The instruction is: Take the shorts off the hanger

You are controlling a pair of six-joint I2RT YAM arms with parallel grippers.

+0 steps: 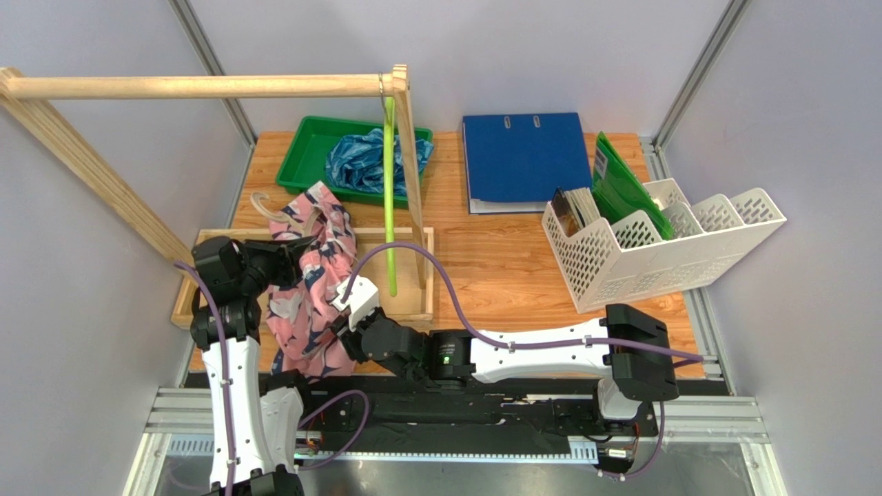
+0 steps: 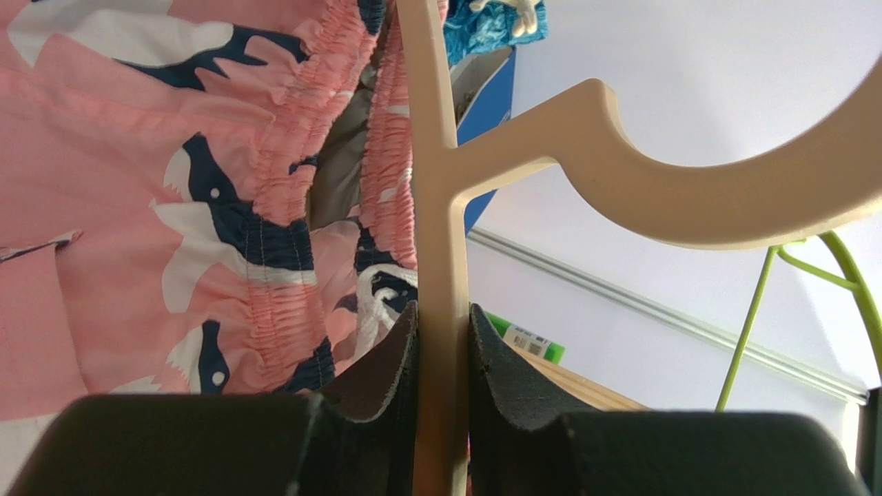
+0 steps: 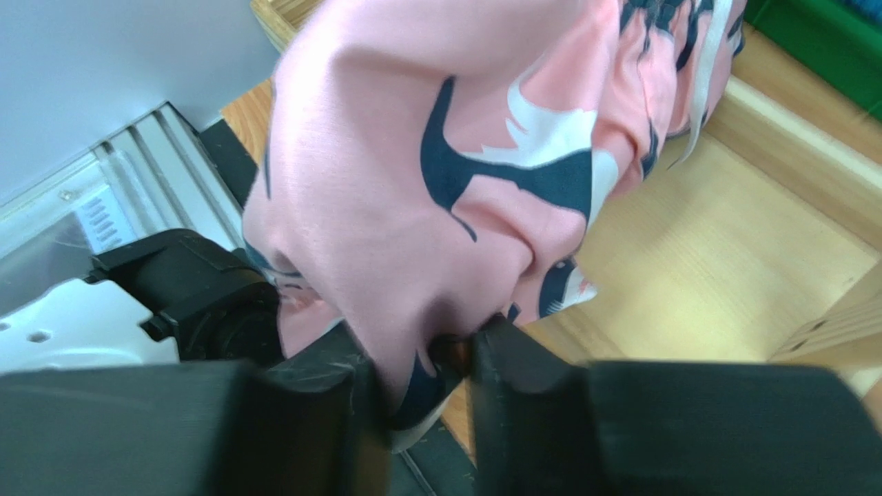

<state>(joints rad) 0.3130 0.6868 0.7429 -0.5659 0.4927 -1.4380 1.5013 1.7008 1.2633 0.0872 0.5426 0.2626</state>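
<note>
**Top view.** The left gripper [image 1: 277,265] sits at the left of the table, clamped on the beige hanger [image 1: 265,203], whose hook points toward the back. The pink shorts [image 1: 311,284] hang on this hanger and drape down toward the near edge. The right arm reaches across from the right, and the right gripper [image 1: 347,308] is at the right edge of the pink cloth. The blue shorts [image 1: 360,157] lie crumpled in the green tray [image 1: 311,140] at the back, off any hanger. A green hanger [image 1: 389,196] hangs bare from the wooden rail [image 1: 197,86]. A blue binder [image 1: 523,160] and a white file rack [image 1: 663,248] stand to the right.

**Left wrist.** The left gripper [image 2: 442,346] has its fingers [image 2: 378,362] pressed against both sides of the hanger's [image 2: 440,207] flat stem. The pink shorts [image 2: 155,196], with the gathered waistband, are bunched against the stem on the left. The green hanger [image 2: 802,295] shows at the right, and a bit of the blue shorts [image 2: 487,21] at the top.

**Right wrist.** The right gripper [image 3: 456,362] is closing on a fold at the lower end of the pink shorts [image 3: 414,176]. The cloth is in the gap, with some space still beside the right finger. The rest of the shorts billows above the fingers, over the wooden base [image 3: 704,248].
</note>
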